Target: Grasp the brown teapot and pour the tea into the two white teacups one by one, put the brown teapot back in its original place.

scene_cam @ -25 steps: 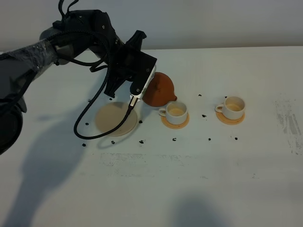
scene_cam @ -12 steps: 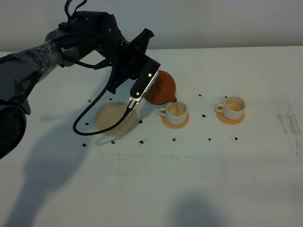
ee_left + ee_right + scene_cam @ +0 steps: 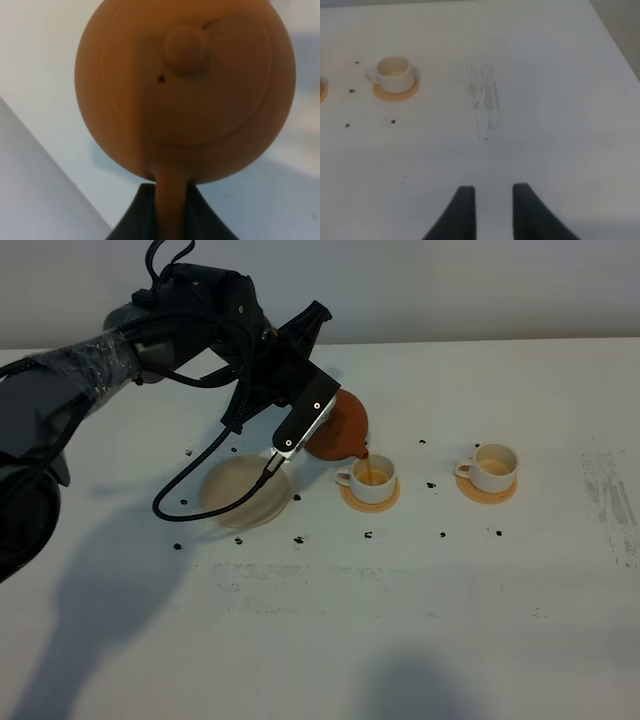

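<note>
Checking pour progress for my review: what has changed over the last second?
The left end effector, shut on the handle, tipped the brown teapot further, spout down; tea now streams into the nearer white teacup. The farther teacup and the beige saucer stayed put.

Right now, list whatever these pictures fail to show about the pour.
- Handle of the teapot: in the high view the left arm's wrist covers it; in the left wrist view it runs out of frame inside the left tool.
- Spout: in the left wrist view, behind the teapot's own body.
- How full the right-hand cup is: too small in the high view, blurred in the right wrist view.
</note>
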`<state>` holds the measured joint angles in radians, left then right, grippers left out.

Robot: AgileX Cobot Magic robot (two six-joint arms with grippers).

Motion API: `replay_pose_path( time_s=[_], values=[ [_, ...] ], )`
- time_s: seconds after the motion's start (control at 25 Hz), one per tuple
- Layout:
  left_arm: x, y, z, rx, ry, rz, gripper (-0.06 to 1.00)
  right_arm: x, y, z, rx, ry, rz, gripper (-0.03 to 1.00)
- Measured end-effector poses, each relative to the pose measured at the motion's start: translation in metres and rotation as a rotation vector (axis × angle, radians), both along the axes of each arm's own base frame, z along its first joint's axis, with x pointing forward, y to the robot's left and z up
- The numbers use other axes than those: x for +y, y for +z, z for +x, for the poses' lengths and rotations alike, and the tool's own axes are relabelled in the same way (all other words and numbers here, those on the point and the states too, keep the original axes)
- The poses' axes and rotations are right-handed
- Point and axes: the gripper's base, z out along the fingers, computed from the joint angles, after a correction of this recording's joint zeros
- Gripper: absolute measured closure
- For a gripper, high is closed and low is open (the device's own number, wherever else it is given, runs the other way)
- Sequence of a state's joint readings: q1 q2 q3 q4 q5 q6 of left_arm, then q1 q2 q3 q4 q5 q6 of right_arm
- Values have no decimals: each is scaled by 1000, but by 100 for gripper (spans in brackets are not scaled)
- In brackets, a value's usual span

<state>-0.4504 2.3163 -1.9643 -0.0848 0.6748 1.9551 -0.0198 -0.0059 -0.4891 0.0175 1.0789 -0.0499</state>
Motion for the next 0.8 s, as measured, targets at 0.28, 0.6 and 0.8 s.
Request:
replay_pose_path(
  time_s=[0.28, 0.6, 0.8],
  values=[
    [-7, 1, -1, -31, -23, 3, 87, 0, 0, 0, 0, 0, 0, 75],
    [-8, 1, -1, -46, -41, 17, 87, 0, 0, 0, 0, 0, 0, 75],
    [-9, 1, -1, -53, -60, 26, 87, 0, 0, 0, 0, 0, 0, 75]
  ],
)
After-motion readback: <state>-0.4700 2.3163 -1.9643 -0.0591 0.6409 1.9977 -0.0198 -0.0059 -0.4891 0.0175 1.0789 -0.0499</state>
